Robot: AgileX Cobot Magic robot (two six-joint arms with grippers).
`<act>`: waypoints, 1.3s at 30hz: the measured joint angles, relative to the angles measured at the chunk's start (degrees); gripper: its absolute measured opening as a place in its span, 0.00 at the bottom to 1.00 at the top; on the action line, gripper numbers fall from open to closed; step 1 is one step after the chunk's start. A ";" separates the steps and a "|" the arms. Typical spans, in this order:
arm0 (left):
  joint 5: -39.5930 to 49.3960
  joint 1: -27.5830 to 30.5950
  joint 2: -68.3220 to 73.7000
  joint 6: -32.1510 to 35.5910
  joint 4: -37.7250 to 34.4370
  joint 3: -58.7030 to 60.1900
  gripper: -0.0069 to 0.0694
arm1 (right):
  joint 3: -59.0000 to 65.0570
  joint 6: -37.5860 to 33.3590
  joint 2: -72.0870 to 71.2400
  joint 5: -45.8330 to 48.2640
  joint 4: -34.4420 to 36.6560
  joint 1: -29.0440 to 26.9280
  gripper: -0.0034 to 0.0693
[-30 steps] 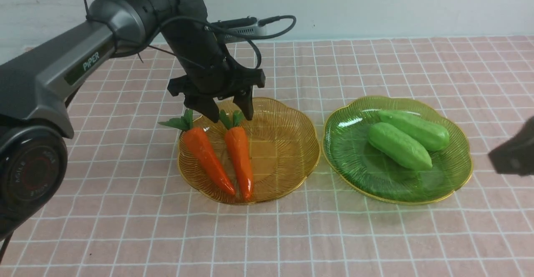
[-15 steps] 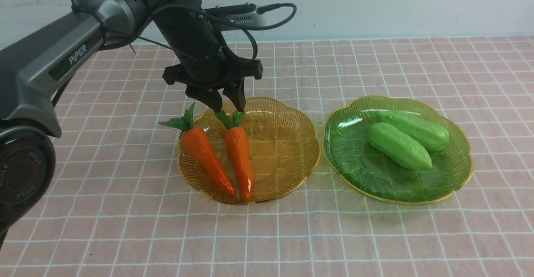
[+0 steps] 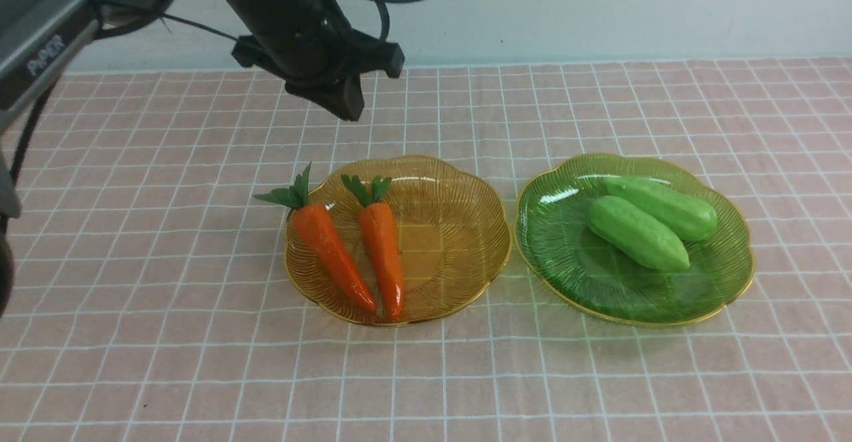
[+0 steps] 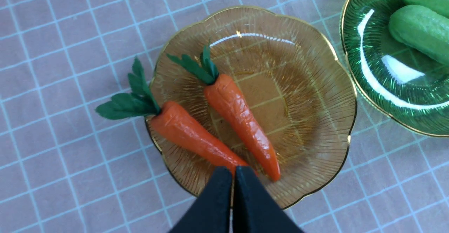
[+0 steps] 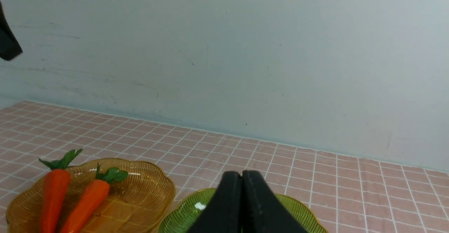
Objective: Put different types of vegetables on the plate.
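Left gripper (image 3: 349,106) fingers pressed together, empty, above amber plate (image 3: 466,189). Right gripper (image 5: 242,177) likewise closed, empty. Two carrots (image 3: 381,245) lie side by side, tops away from robot; cucumbers (image 3: 636,232) diagonal on green plate (image 3: 552,229).

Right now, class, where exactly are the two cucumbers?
In the front view, the two cucumbers lie side by side, touching, on the green plate on the robot's right, beside the amber plate holding the carrots.

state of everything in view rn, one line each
left gripper: shut, empty, raised above the amber plate
right gripper: shut, empty
carrots: both lying in amber plate
cucumbers: both lying in green plate
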 joint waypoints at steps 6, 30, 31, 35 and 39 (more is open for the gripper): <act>0.13 0.00 -3.98 -0.02 1.44 2.87 0.09 | 8.81 0.00 -6.72 -0.01 0.00 -3.46 0.03; 0.32 -0.07 -44.68 -0.31 2.14 33.87 0.09 | 18.13 -0.02 -10.86 5.38 -7.29 -6.01 0.03; 0.32 -0.07 -48.19 -0.31 1.99 37.50 0.09 | 18.13 -0.02 -10.86 5.38 -7.34 -6.01 0.03; -4.26 -0.07 -58.52 -1.03 1.46 49.01 0.09 | 18.13 -0.02 -10.86 5.44 -7.34 -6.03 0.03; -17.61 -0.07 -68.41 -2.24 0.71 61.35 0.09 | 18.13 -0.06 -10.86 5.44 -7.34 -6.03 0.03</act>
